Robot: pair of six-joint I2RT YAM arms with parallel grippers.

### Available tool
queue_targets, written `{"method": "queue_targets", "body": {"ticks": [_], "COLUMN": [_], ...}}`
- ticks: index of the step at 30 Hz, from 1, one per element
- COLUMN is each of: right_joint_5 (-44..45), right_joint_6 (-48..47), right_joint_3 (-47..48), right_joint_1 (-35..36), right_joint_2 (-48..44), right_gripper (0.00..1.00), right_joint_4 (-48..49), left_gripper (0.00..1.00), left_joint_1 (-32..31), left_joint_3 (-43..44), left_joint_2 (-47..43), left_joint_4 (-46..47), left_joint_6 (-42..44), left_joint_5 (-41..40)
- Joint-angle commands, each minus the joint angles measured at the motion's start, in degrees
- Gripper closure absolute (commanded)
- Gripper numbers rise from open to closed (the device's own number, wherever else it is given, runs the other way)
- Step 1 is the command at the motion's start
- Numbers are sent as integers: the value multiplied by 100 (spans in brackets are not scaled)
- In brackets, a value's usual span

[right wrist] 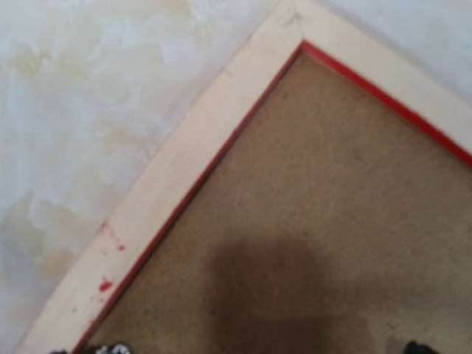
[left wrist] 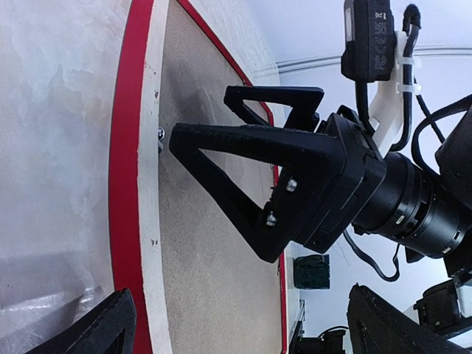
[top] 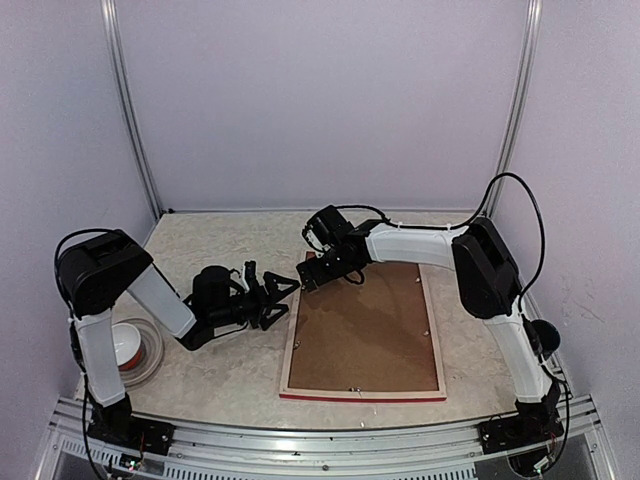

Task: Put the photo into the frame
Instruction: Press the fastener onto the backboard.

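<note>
The frame (top: 360, 396) lies face down on the table, pale wood rear up and its red edge showing. A brown backing board (top: 365, 335) fills its opening. The photo is hidden or out of view. My left gripper (top: 285, 298) is open, low over the table beside the frame's left rail (left wrist: 150, 184), with nothing between its fingers. My right gripper (top: 316, 272) is open over the frame's far left corner (right wrist: 184, 147), just above the backing board (right wrist: 332, 221). The left wrist view shows the right gripper's black fingers (left wrist: 243, 147) spread over the board next to a small metal clip (left wrist: 160, 136).
A red-and-white bowl on a plate sits at the near left by the left arm's base. Pale walls close in the table on three sides. A metal rail (top: 320, 440) runs along the near edge.
</note>
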Motion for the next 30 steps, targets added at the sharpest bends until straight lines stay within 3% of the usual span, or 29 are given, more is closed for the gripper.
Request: {"method": "queue_targets", "body": {"ticks": [1, 16, 24, 30], "right_joint_5": [-67, 306, -905, -949], "right_joint_6": [57, 38, 789, 1139], "right_joint_3": [49, 26, -313, -318], "right_joint_1": [25, 26, -112, -124], "right_joint_2": [262, 456, 454, 513], "right_gripper": [1, 1, 1, 1], "right_joint_4": [-130, -344, 172, 270], "left_gripper": [1, 1, 1, 1], "left_joint_1": [19, -18, -185, -242], "left_joint_3": [-92, -58, 48, 41], "left_joint_2": [97, 257, 756, 1015], "left_joint_4": [244, 536, 1473, 1825], "left_joint_6": [-4, -109, -548, -697], "left_joint_5": [74, 166, 392, 456]}}
